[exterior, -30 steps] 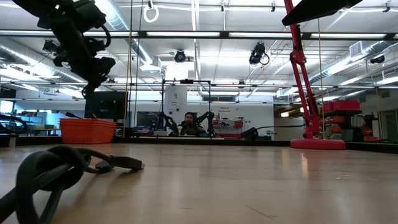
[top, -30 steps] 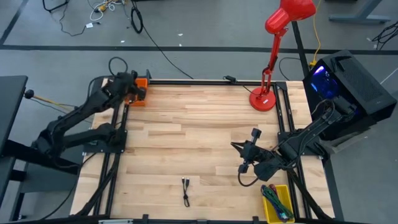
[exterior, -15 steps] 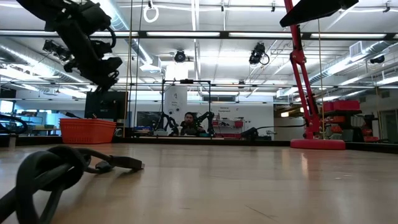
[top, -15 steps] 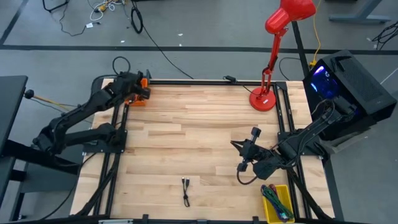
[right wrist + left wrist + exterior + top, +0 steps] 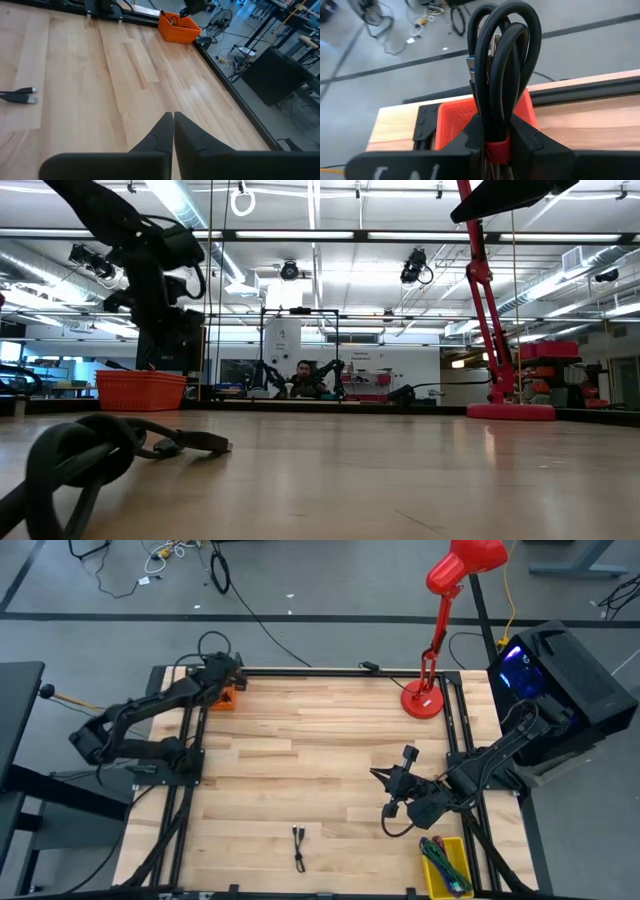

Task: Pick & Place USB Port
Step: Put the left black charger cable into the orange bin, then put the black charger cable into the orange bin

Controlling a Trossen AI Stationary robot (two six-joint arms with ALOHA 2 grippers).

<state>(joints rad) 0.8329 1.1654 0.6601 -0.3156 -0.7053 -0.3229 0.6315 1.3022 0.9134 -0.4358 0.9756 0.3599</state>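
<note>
left gripper [image 5: 496, 145]: over the orange basket [image 5: 451, 122] at the table's far left corner, fingers clamped on a coiled black usb cable [image 5: 502, 75] w/ red tie; plug end sticks up
right gripper [image 5: 173, 131]: idle, high over right-mid table, fingers pressed together, holding nothing
task item: coiled cable is in the left grip, above/at basket edge, not released yet; a 2nd cable [image 5: 298, 846] lies loose near the front edge, centre
yellow bin [image 5: 447, 865]: front right corner, holds some cables
risk 1: loops look narrower than basket opening, but coil may still catch the rim and tip out onto wood or off the corner
risk 2: letting go too high, cable could spring/bounce out
risk 3: tie may snag on a finger when it opens
surface: light wood plank table [image 5: 330, 750], black frame rails
room: grey floor w/ stray cords, red lamp [image 5: 440, 630] at far right, black machine beside table, lab w/ a seated person far back in low view
</note>
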